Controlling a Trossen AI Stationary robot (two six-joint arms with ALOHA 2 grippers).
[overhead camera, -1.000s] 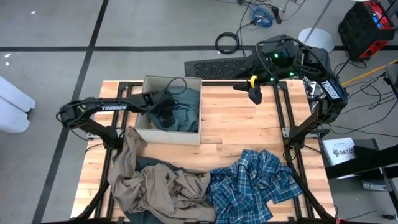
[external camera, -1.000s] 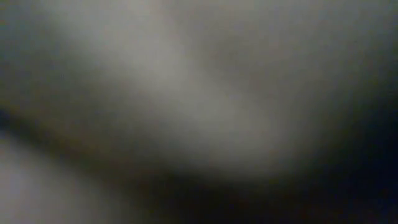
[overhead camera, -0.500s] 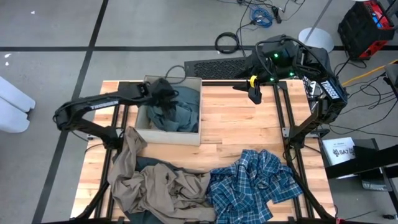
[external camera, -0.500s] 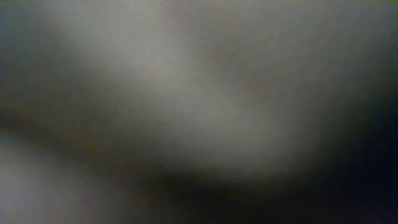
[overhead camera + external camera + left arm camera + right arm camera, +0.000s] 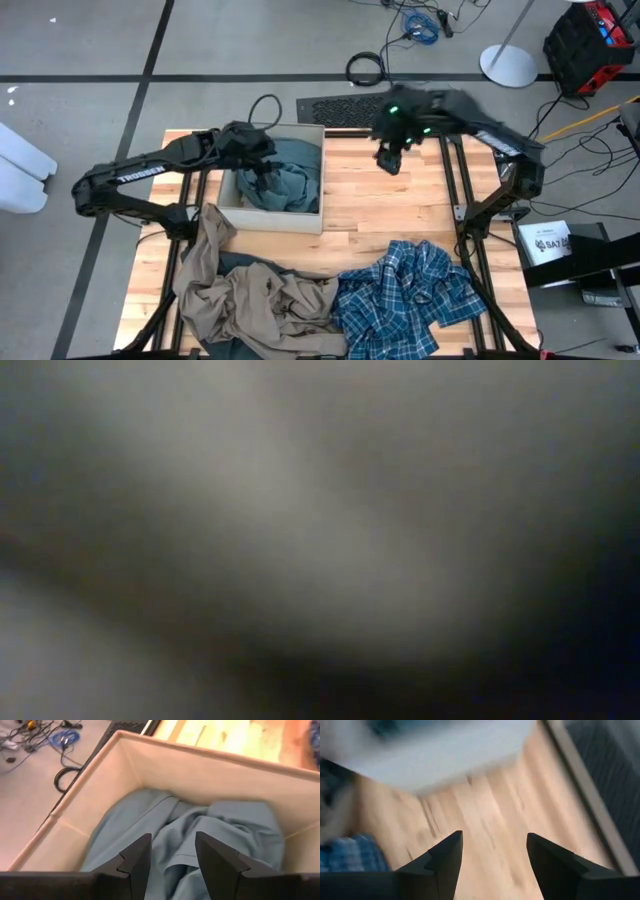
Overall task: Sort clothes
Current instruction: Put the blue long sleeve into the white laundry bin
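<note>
Soft teal-grey cloth; matt cardboard box; wood table.

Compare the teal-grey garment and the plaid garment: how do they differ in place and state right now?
The teal-grey garment lies bunched inside the cardboard box, under the left claw, which is open. The plaid garment lies spread on the table, outside the box, with no claw near it. The first is one plain colour; the second is blue-and-white checked. Both are crumpled, and no claw holds either.
</note>
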